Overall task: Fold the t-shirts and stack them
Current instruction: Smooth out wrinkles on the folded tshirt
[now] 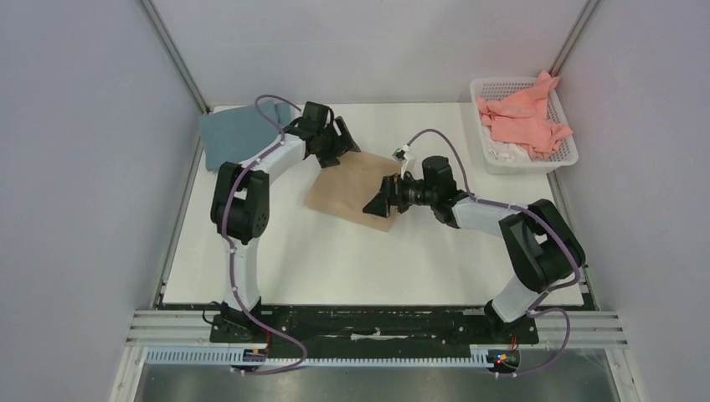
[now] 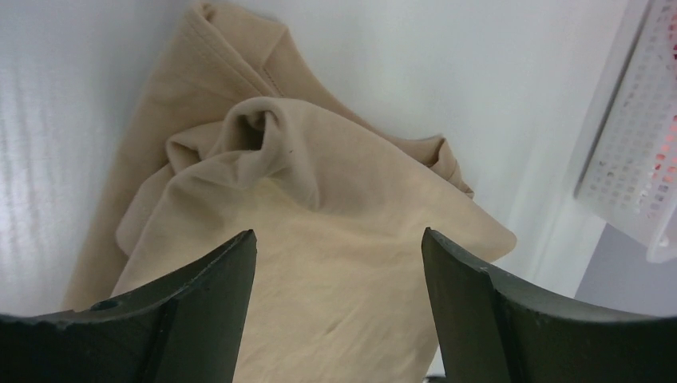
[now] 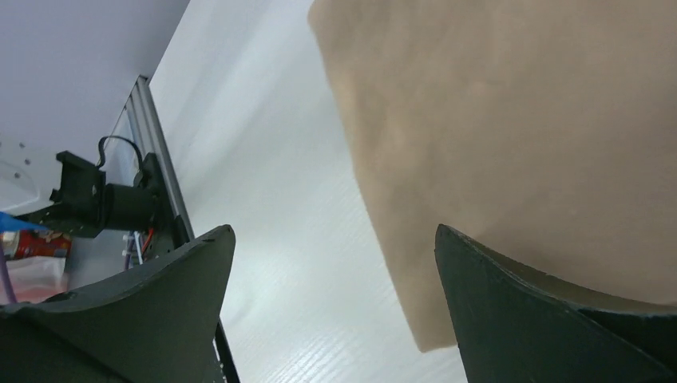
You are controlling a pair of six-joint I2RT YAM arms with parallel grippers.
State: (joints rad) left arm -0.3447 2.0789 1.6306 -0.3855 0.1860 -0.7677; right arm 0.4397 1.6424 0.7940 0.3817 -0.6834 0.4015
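A beige-tan t-shirt [image 1: 343, 191] lies folded flat in the middle of the white table. My left gripper [image 1: 345, 149] is open at the shirt's far edge. In the left wrist view it [image 2: 339, 239] hovers over the shirt [image 2: 335, 287], where a bunched fold [image 2: 263, 136] rises. My right gripper [image 1: 375, 205] is open at the shirt's near right corner. In the right wrist view it [image 3: 334, 235] straddles the shirt's edge [image 3: 519, 120], empty. A folded dusty grey-blue t-shirt [image 1: 234, 134] lies at the back left. Salmon pink t-shirts [image 1: 523, 121] fill the basket.
The white lattice basket [image 1: 502, 83] stands at the back right; its wall shows in the left wrist view [image 2: 631, 136]. Grey walls enclose the table on three sides. The arm bases and a metal rail [image 1: 377, 322] run along the near edge.
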